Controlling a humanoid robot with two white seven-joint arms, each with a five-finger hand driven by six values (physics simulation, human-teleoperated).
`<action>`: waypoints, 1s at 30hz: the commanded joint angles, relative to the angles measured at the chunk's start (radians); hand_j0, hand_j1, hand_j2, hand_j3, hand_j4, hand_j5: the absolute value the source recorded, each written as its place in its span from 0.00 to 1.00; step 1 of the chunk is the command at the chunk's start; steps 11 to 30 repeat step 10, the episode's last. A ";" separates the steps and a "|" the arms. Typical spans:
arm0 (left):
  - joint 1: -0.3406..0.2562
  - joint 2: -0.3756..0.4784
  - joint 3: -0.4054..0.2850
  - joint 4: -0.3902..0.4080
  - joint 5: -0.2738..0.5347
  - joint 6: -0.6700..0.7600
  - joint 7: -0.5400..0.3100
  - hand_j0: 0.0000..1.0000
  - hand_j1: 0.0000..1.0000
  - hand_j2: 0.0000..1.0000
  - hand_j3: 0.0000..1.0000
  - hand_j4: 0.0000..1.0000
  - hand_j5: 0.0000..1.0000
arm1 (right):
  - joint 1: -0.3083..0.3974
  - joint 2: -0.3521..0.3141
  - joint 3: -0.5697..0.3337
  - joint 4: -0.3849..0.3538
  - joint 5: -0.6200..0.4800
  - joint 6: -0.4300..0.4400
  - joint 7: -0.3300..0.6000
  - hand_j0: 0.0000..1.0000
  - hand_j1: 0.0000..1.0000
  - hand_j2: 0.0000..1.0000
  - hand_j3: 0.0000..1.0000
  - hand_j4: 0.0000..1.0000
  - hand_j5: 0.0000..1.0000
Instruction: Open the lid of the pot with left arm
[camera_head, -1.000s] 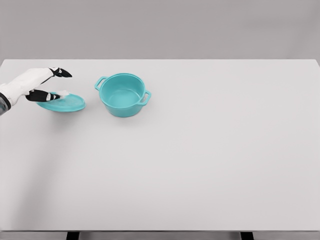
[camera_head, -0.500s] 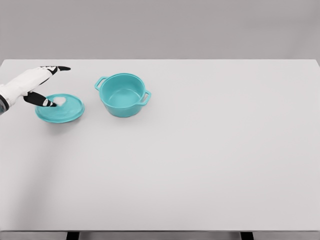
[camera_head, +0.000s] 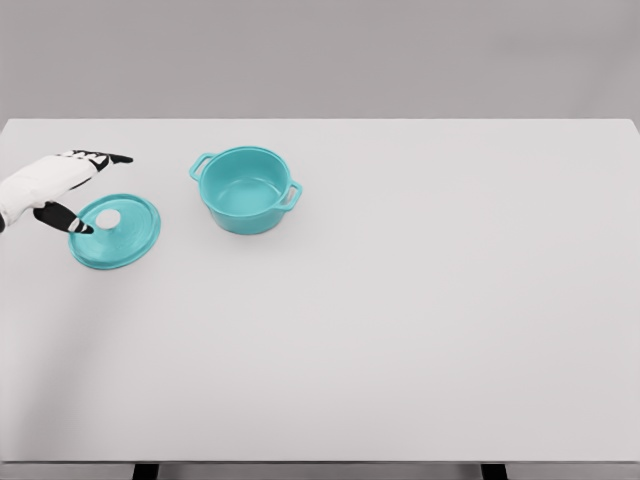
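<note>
The lid (camera_head: 116, 231) (white knob up) lies left of the pot (camera_head: 245, 188), left hand (camera_head: 48, 182) spread, seemingly off it.

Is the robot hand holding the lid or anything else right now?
Nothing is held. The left hand is open beside the round teal lid, which lies on the white table near the teal pot.

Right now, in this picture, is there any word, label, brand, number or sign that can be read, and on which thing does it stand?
None: no text shows anywhere in the head view.
pot: plain teal, no marking.
lid: plain teal with a white knob, no marking.
left hand: white with black fingertips, no lettering.
table: bare white surface, no sign.
</note>
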 joint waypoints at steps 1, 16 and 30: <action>0.000 0.004 0.000 -0.002 0.006 0.000 0.001 1.00 1.00 1.00 1.00 1.00 1.00 | 0.000 0.000 0.000 0.000 0.000 0.000 0.000 1.00 1.00 1.00 1.00 1.00 1.00; 0.011 0.006 0.055 -0.031 0.015 -0.001 0.001 1.00 1.00 1.00 1.00 1.00 1.00 | 0.000 0.000 0.000 0.000 0.000 0.000 0.000 1.00 1.00 1.00 1.00 1.00 1.00; 0.011 0.006 0.055 -0.031 0.015 -0.001 0.001 1.00 1.00 1.00 1.00 1.00 1.00 | 0.000 0.000 0.000 0.000 0.000 0.000 0.000 1.00 1.00 1.00 1.00 1.00 1.00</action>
